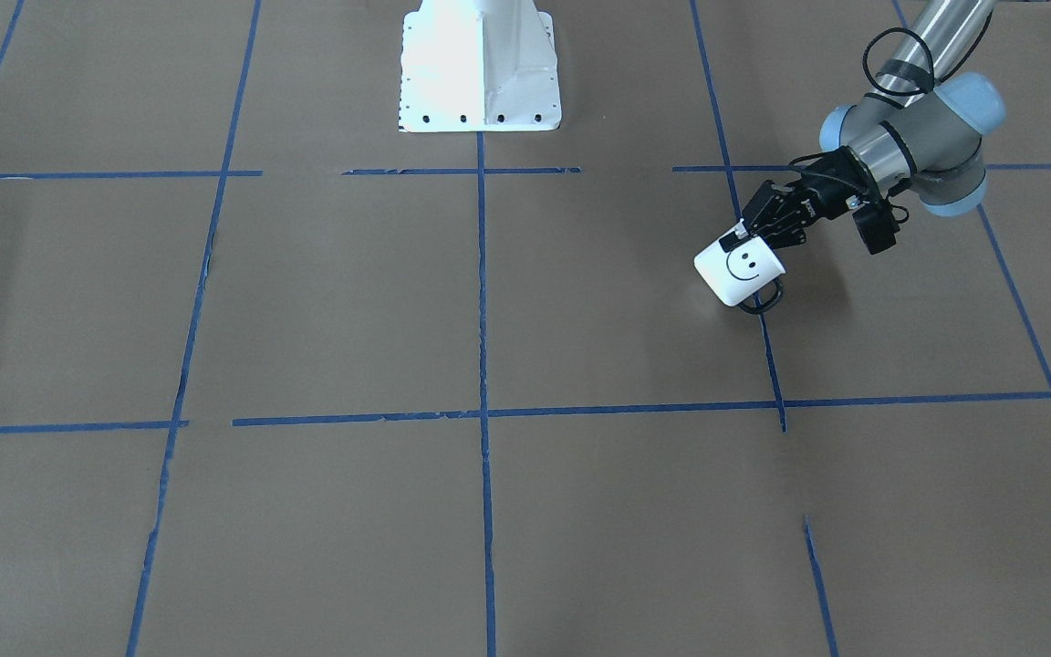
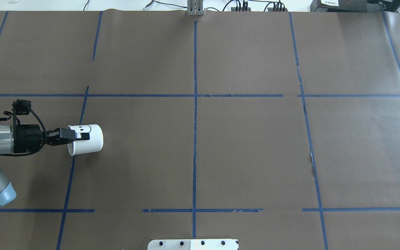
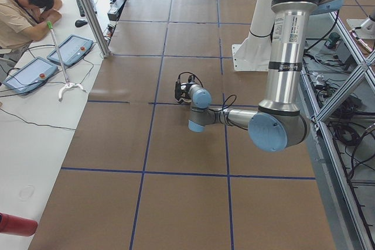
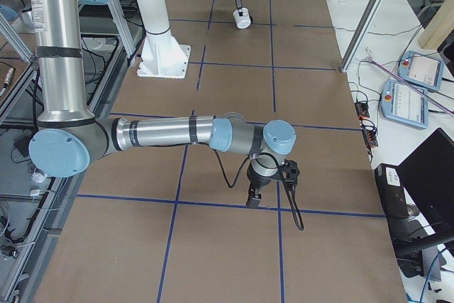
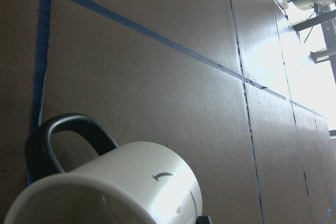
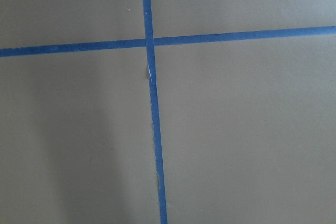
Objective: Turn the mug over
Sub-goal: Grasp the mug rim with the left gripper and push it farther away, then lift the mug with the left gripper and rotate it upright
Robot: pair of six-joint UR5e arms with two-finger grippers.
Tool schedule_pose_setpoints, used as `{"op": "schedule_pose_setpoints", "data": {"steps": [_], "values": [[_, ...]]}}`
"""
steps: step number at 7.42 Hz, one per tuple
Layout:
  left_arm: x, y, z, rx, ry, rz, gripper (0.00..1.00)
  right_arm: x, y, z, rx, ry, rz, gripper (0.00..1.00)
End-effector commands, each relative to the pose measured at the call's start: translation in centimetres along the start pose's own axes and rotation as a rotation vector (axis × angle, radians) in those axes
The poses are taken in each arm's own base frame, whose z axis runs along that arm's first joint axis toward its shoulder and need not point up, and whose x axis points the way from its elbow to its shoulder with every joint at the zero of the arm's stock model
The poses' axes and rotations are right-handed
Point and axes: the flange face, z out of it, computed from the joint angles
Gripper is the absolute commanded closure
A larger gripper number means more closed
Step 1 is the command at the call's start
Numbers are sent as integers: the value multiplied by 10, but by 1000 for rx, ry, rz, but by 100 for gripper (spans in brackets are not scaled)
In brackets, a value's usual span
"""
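The white mug with a black smiley face is tipped on its side, mouth toward my left gripper, base pointing away. Its black loop handle hangs down toward the brown table. The left gripper is shut on the mug's rim, one finger inside and one outside. In the overhead view the mug is at the table's left, with the left gripper on it. The left wrist view shows the mug close up. My right gripper points down over the table; it is open.
The table is brown paper with blue tape lines. The robot's white base stands at the near middle edge. A seated operator and control pendants are beyond the far side.
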Motion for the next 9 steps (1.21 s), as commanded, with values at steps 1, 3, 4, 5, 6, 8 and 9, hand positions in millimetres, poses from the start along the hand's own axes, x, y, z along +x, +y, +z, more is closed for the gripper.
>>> {"op": "schedule_pose_setpoints", "data": {"steps": [1, 3, 4, 5, 6, 8, 9], "values": [[37, -22, 19, -52, 28, -13, 100, 0, 0, 0, 0, 0, 0, 0], [89, -39, 36, -42, 47, -4, 100, 0, 0, 0, 0, 0, 0, 0], [122, -41, 47, -63, -62, -61, 100, 0, 0, 0, 0, 0, 0, 0], [175, -45, 67, -103, -179, -130, 100, 0, 0, 0, 0, 0, 0, 0], [208, -57, 97, -98, -336, -222, 100, 0, 0, 0, 0, 0, 0, 0], [291, -81, 163, -86, -557, -337, 100, 0, 0, 0, 0, 0, 0, 0], [325, -85, 185, -92, -647, -375, 100, 0, 0, 0, 0, 0, 0, 0]]}}
